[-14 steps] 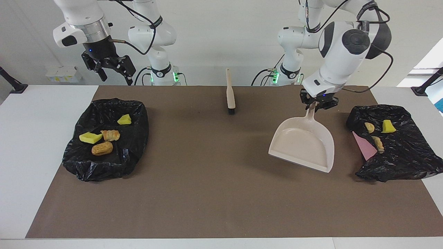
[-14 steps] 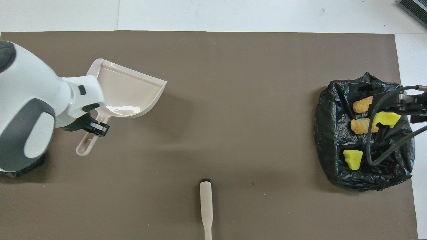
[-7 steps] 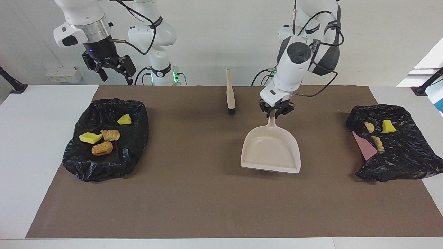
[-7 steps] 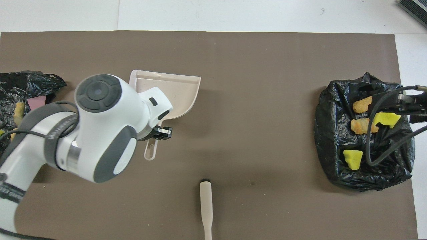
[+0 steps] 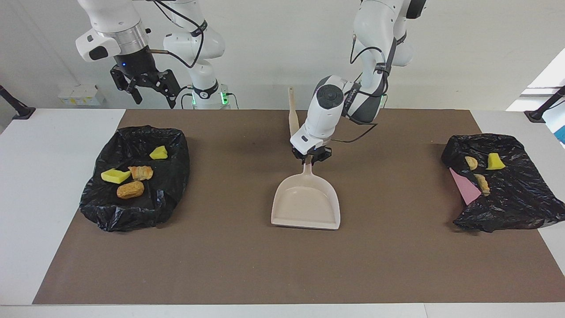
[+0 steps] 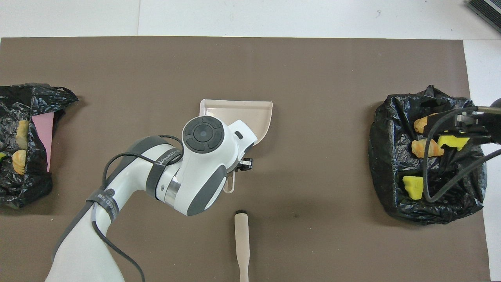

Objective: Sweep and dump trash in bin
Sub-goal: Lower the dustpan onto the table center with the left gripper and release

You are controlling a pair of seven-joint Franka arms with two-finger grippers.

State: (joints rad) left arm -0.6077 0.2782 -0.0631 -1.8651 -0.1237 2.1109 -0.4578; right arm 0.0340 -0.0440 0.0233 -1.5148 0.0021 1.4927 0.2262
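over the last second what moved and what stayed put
The left gripper, shut on the dustpan handle, carried it from beside the left-arm-end bin bag to mid-table. The right gripper drifted slightly, open. Brush, trash and both bags stayed.

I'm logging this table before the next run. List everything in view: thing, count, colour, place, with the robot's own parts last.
Dustpan: one, beige, empty, mid-mat, held by its handle.
Brush: one, beige handle, black bristles, on the mat nearer the robots than the dustpan.
Bin bags: two, black; one at the right arm's end, one at the left arm's end.
Trash: seven pieces; two yellow, two tan-brown in the right arm's bag, one yellow, two tan-brown in the other.
Pink sheet: one, in the left arm's bag.
Mat: one, brown, covering the table.
Left gripper: shut on dustpan handle.
Right gripper: open, waiting above its bag.
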